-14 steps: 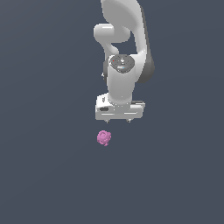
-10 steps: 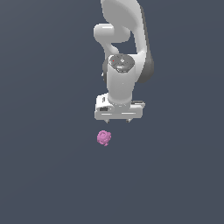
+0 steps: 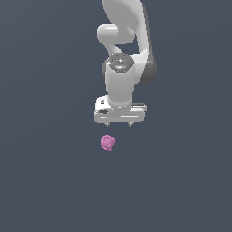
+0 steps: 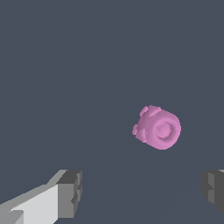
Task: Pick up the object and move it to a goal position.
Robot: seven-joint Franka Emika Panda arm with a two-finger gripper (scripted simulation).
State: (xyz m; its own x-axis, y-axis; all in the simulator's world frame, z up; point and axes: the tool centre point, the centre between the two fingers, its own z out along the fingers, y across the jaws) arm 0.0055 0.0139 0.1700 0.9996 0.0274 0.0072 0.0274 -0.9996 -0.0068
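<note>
A flat, unbroken slate-grey surface (image 3: 50, 181) fills both views, with nothing else of the room visible. The white arm (image 3: 124, 54) hangs its gripper (image 3: 118, 124) over the ground, jaws spread wide and holding nothing. The pink-purple object (image 3: 108, 142) lies on the surface just beyond the fingertips, toward the exterior view's left, untouched. The wrist view shows it as a knobbly, roundish lump with a ringed face
</note>
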